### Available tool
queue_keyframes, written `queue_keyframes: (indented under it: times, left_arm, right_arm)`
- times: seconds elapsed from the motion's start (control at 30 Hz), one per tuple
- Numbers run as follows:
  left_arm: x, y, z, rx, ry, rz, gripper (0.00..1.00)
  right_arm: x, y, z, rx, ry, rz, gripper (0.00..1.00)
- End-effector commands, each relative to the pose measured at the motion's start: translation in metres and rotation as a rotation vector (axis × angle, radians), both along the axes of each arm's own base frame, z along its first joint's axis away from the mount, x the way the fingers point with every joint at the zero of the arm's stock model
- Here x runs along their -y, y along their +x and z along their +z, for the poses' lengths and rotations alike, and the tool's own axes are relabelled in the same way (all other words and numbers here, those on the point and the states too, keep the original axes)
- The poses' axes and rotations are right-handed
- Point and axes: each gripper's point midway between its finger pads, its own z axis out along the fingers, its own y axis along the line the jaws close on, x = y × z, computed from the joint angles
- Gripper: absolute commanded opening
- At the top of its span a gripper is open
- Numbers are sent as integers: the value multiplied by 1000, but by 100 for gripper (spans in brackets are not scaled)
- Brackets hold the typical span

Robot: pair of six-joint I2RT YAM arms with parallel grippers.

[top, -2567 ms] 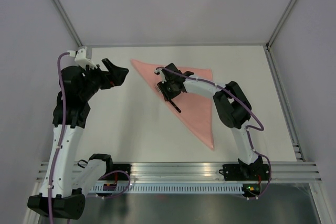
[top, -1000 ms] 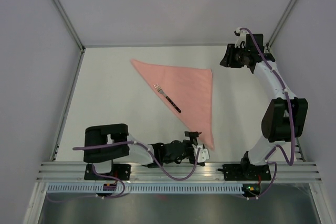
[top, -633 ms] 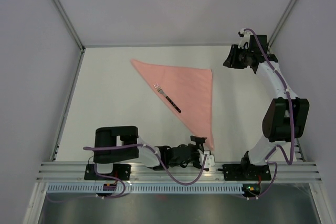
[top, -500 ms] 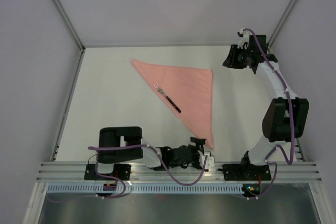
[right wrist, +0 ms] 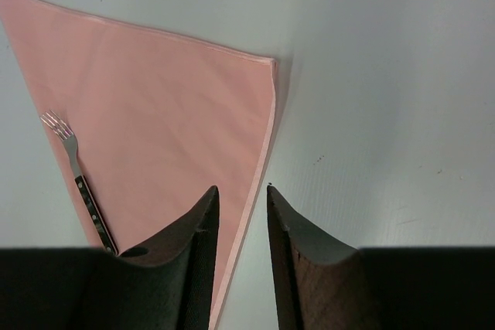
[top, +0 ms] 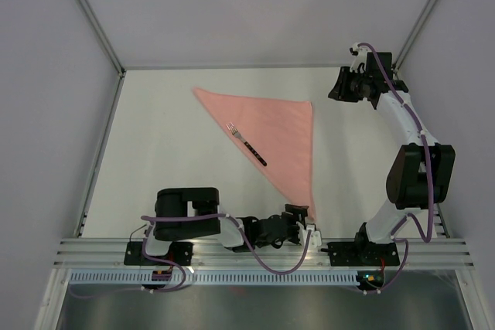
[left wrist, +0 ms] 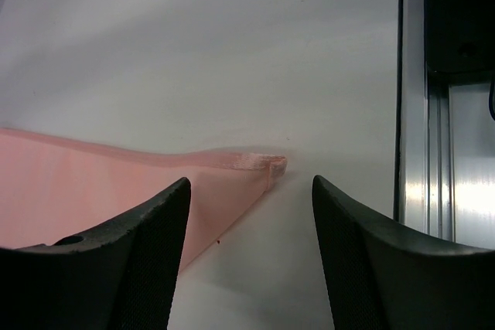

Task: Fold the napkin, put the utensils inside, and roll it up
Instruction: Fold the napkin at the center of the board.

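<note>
A pale pink, satin-like napkin (top: pixel 282 129) folded into a triangle is lying flat on the white table (top: pixel 170 168), its long folded edge running diagonally from the far left corner down to a sharp point near the front. A slim fork (top: pixel 247 144) with a dark handle and pale metal tines is resting along that diagonal edge, tines pointing toward the far left. The left gripper (top: pixel 300 220) is reaching low across the near edge of the table, just beside the silver aluminium rail (top: pixel 232 249), and is sitting at the napkin's near point. In the left wrist view the left gripper (left wrist: pixel 249 256) is standing wide apart, with the tip of the napkin (left wrist: pixel 85 191) lying on the table between and ahead of the black fingers (left wrist: pixel 124 268), not pinched. The right gripper (top: pixel 340 86) is hovering high beyond the napkin's far right corner. In its own view the right gripper (right wrist: pixel 242 249) is showing only a narrow gap and is holding nothing, with the napkin (right wrist: pixel 170 113) and fork (right wrist: pixel 77 179) well below it.
</note>
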Motion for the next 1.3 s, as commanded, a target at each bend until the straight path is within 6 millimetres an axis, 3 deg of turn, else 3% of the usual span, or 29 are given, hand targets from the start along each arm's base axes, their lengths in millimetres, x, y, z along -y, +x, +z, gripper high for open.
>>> queue_keyframes:
  times: [0.0, 0.17, 0.4, 0.6, 0.7, 0.73, 1.03, 1.27]
  left_arm:
    - [7, -1, 1, 31, 1, -10, 69]
    - [9, 1, 0, 39, 9, -3, 59]
    - [11, 4, -3, 48, 11, 10, 52]
    - [12, 6, -4, 60, 19, 16, 38]
    - [13, 7, -3, 59, 20, 26, 28]
    - [13, 7, -6, 53, 27, 30, 21]
    - [17, 12, 5, 31, -17, 68, 16]
    - [23, 29, 35, -78, -121, 157, 10]
  right_arm:
    - [-1, 3, 3, 9, 22, -15, 36]
    - [-1, 3, 2, 6, 22, -15, 36]
    - [-1, 3, 1, 5, 21, -16, 35]
    - [-1, 3, 0, 5, 21, -16, 34]
    - [0, 3, 0, 5, 20, -17, 34]
    - [0, 3, 0, 5, 19, -16, 34]
    - [0, 3, -1, 2, 18, -18, 34]
    - [0, 3, -2, -1, 19, -16, 34]
